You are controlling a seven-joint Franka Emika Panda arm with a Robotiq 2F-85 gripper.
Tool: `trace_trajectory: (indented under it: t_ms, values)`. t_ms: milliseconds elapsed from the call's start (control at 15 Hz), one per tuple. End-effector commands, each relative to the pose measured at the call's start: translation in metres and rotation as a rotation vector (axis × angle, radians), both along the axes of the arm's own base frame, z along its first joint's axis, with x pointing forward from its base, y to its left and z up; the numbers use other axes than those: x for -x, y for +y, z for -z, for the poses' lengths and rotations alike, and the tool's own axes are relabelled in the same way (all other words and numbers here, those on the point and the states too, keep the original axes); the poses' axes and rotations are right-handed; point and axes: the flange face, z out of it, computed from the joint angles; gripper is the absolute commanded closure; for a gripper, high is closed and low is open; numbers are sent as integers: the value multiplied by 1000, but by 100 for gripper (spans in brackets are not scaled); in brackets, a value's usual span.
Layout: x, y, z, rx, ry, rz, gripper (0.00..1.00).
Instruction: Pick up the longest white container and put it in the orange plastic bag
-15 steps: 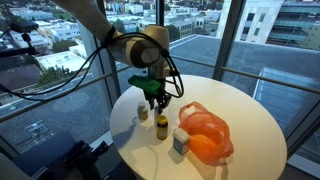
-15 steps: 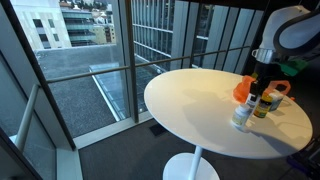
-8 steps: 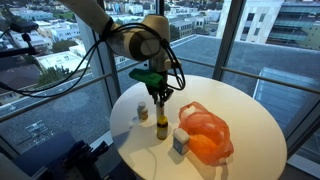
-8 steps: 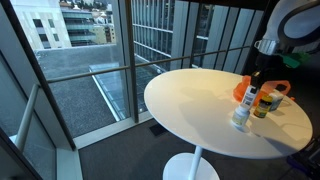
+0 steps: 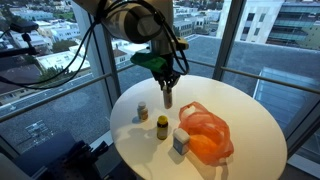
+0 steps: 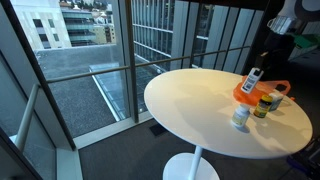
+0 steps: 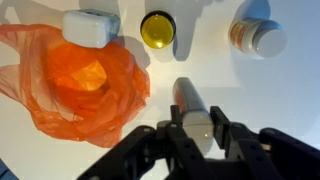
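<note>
Lifted off the tabletop [image 5: 250, 115] since a second ago, the longest white container [image 5: 168, 99] hangs clamped in my gripper [image 5: 167, 88], near the orange plastic bag [image 5: 206, 136].

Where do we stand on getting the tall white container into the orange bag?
Done: the pickup. The gripper is shut on the tall white container, which hangs clear of the table. In hand: the carry, with the container upright in the jaws. Left: bring it over the orange bag, which lies on the table off to one side, and release it inside.
</note>
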Motion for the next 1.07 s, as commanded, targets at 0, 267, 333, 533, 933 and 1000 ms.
trace_trajectory:
  t_ms: [0,267,333,533,933,1000]
  values:
    - [-5,-31,-32,-17,-44,89,90]
    - [-12,-73,-50,-19,-82,195,90]
    - [-13,-83,-54,-15,-90,221,90]
    - [-16,-107,-53,-5,-98,285,90]
    - [-21,-143,-20,7,-45,387,90]
    - [-21,-148,-14,9,-31,398,90]
